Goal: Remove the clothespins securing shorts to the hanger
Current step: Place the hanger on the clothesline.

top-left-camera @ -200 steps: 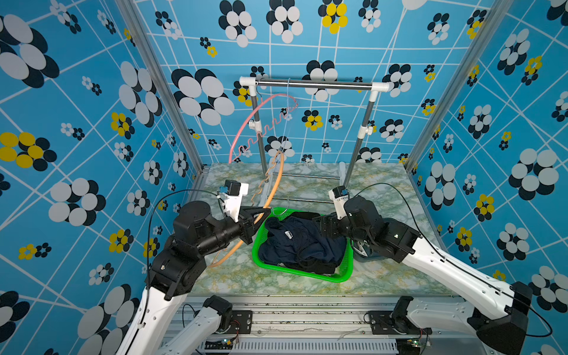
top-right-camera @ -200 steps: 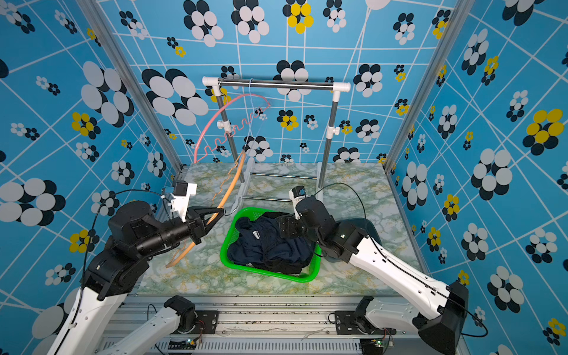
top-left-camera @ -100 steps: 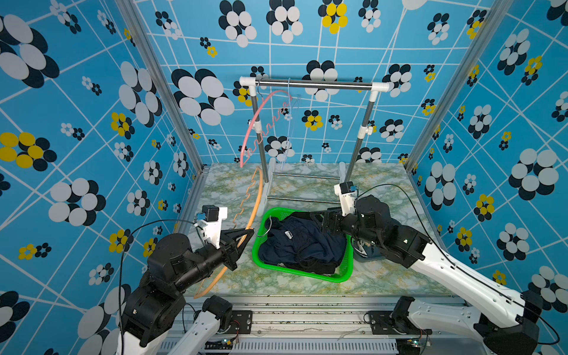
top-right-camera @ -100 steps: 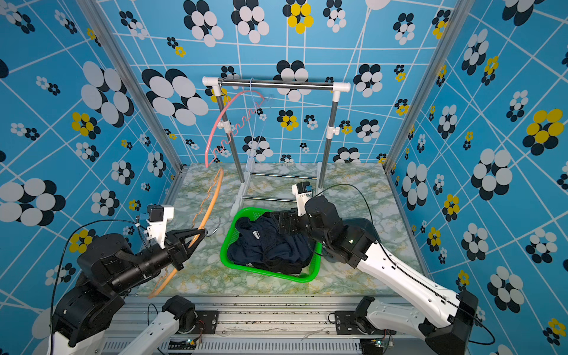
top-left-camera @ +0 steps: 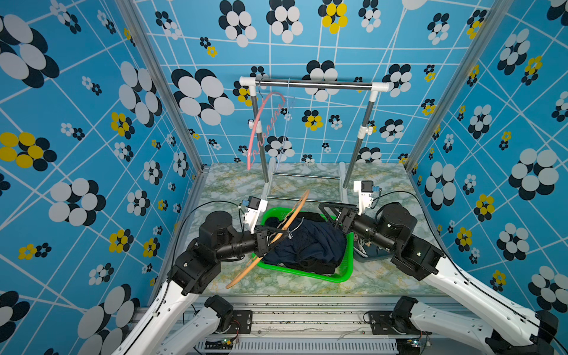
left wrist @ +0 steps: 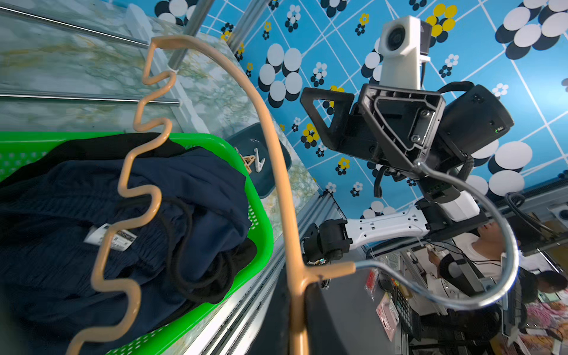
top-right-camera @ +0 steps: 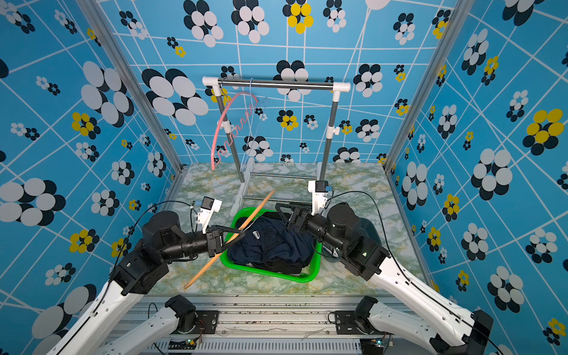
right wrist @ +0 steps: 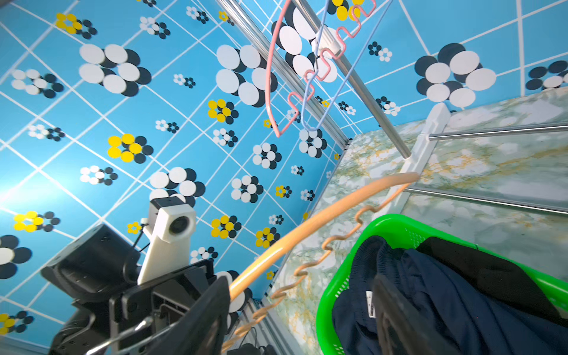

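Observation:
My left gripper [top-left-camera: 282, 235] [left wrist: 299, 319] is shut on a bare tan hanger [top-left-camera: 289, 215] [left wrist: 285, 199], which slants over the left rim of the green basket [top-left-camera: 307, 273]. Navy shorts [top-left-camera: 313, 242] [right wrist: 445, 307] lie heaped in the basket over black shorts [right wrist: 491, 270]. My right gripper [top-left-camera: 330, 215] [right wrist: 301, 322] stands open above the basket's far right corner, holding nothing. In the left wrist view, tan and white clothespins [left wrist: 255, 159] lie in a dark tray [left wrist: 270, 172] beside the basket.
A clothes rack [top-left-camera: 313, 83] stands at the back, with a pink hanger [top-left-camera: 261, 123] and a thin blue hanger [right wrist: 310, 92] on its rail. In both top views the right arm covers most of the dark tray. Patterned walls close three sides.
The left arm, drawn back to the front left half a second ago, has swung the tan hanger in over the basket's left rim. The right arm has risen.

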### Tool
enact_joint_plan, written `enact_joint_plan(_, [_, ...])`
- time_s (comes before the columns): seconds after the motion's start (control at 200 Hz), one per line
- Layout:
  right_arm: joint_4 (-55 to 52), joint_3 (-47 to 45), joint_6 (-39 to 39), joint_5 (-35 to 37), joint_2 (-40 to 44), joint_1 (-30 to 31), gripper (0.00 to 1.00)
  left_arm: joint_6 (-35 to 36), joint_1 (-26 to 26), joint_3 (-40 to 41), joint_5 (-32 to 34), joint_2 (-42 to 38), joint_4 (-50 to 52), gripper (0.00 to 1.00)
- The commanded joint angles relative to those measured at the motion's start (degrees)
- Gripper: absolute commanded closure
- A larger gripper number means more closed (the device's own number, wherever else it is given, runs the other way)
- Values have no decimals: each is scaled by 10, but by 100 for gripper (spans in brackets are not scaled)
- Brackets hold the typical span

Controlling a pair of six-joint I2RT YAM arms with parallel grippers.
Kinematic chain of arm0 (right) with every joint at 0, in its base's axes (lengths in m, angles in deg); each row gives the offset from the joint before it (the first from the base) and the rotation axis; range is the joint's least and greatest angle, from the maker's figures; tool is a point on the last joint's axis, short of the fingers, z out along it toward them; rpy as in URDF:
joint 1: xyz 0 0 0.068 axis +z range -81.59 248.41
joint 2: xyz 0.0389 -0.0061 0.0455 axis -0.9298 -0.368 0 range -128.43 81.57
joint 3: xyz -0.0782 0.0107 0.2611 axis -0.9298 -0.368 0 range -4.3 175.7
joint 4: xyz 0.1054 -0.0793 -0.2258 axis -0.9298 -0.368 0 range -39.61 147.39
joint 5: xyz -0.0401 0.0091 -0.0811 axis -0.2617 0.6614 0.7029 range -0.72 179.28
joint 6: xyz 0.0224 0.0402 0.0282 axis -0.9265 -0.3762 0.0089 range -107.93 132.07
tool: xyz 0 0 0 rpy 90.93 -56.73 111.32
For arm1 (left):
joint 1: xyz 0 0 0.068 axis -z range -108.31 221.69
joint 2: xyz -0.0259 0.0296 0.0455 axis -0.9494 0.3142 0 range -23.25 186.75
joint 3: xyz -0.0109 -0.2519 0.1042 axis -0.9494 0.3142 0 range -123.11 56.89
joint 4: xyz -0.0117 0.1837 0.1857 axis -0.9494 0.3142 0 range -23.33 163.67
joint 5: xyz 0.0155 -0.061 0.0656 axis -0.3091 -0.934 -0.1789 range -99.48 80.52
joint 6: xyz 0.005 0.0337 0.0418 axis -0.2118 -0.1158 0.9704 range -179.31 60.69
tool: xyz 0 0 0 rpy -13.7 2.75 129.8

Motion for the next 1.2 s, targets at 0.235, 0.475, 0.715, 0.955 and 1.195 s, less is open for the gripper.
enact_joint_plan(0.235, [201,-87,-166,-79,-14,-43,42,-57,25,13,-32,99,-280,100])
enact_joint_plan(0.475, [293,-88,-192,-125,-60,-57,47,-62,30,4,-52,141,-305,100])
enact_joint_plan(0.715, [305,-72,-189,-132,-90,-59,54,-79,33,10,-74,164,-342,100])
enact_joint_plan(0.955, [321,-69,-200,-136,-105,-59,75,-77,36,8,-79,185,-360,100])
enact_joint_plan(1.195, [321,-88,-218,-96,-86,-59,100,-34,35,16,-44,174,-335,64])
